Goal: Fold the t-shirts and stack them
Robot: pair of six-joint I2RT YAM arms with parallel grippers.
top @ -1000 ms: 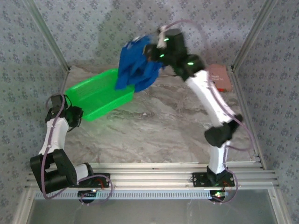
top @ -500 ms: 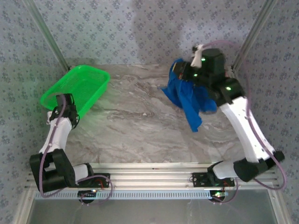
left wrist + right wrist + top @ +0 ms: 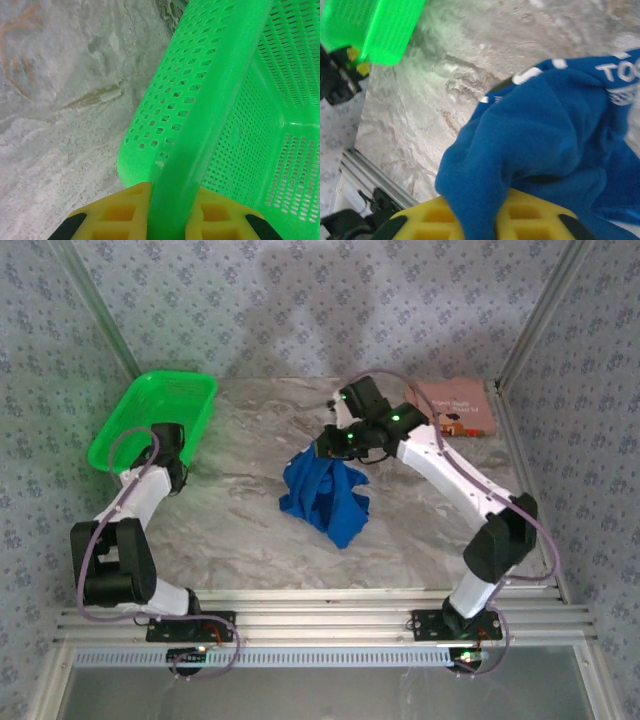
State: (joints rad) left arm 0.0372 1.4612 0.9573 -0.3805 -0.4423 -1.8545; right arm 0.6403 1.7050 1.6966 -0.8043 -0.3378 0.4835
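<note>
Blue t-shirt (image 3: pixel 325 498) is hanging crumpled over table (image 3: pixel 230 530) centre, seen from overhead, with the right gripper (image 3: pixel 323 448) at its far edge. The salmon-pink t-shirt (image 3: pixel 455 408) is sitting in the far right corner. Left wrist: left gripper (image 3: pixel 167 217) is clamping the green basket (image 3: pixel 225 100) rim, jaws narrow. Right wrist: blue cloth is bunching between near-closed pads (image 3: pixel 530 215).

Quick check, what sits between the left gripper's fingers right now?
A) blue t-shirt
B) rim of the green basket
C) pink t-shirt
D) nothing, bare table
B: in the left wrist view the rim of the green basket runs straight down between the yellow fingers of the left gripper, touching both.
</note>
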